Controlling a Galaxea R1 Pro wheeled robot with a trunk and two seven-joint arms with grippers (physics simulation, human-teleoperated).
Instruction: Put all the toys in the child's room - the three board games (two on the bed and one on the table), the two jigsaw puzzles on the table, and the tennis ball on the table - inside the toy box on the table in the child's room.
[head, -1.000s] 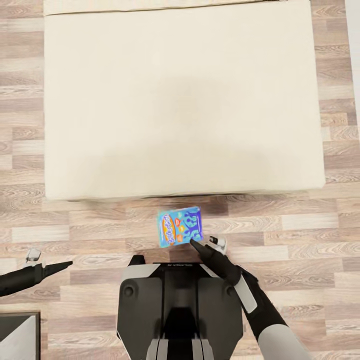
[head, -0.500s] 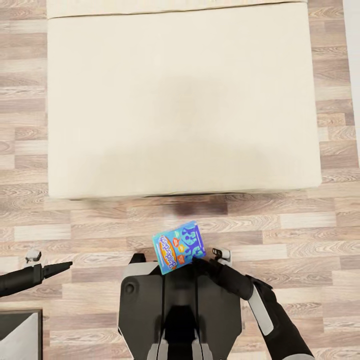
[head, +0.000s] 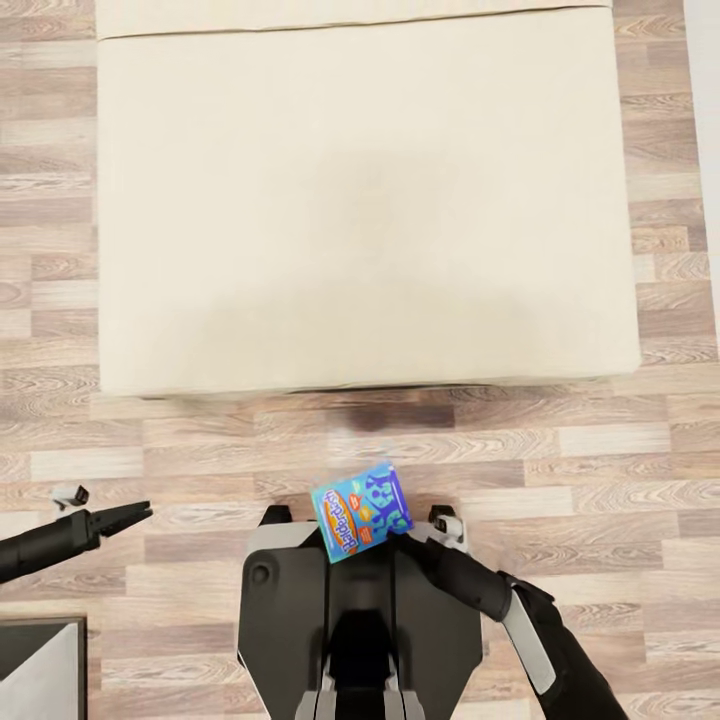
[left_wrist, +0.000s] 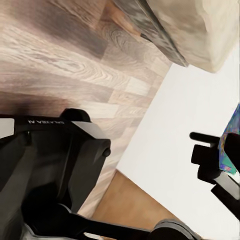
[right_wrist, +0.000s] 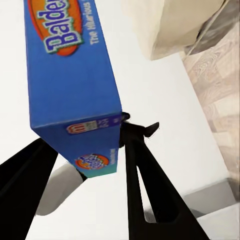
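A blue board game (head: 362, 512) with orange lettering hangs tilted over the wood floor, just in front of my trunk. My right gripper (head: 402, 528) is shut on its lower right corner. In the right wrist view the two black fingers clamp the narrow end of the board game (right_wrist: 75, 75). The left wrist view catches the board game (left_wrist: 231, 145) edge-on beside my right gripper (left_wrist: 210, 157). My left gripper (head: 135, 515) hovers over the floor at the far left, holding nothing, its finger gap unclear. The bed (head: 365, 200) lies ahead with a bare top.
Wood plank floor (head: 560, 450) separates my base from the bed's near edge. A dark-framed grey panel corner (head: 40, 670) sits at the lower left. A white wall (left_wrist: 190, 130) stands beside the bed.
My right gripper has pulled the blue board game back toward my trunk and tilted it. The left gripper has rolled slightly. The view has shifted a little.
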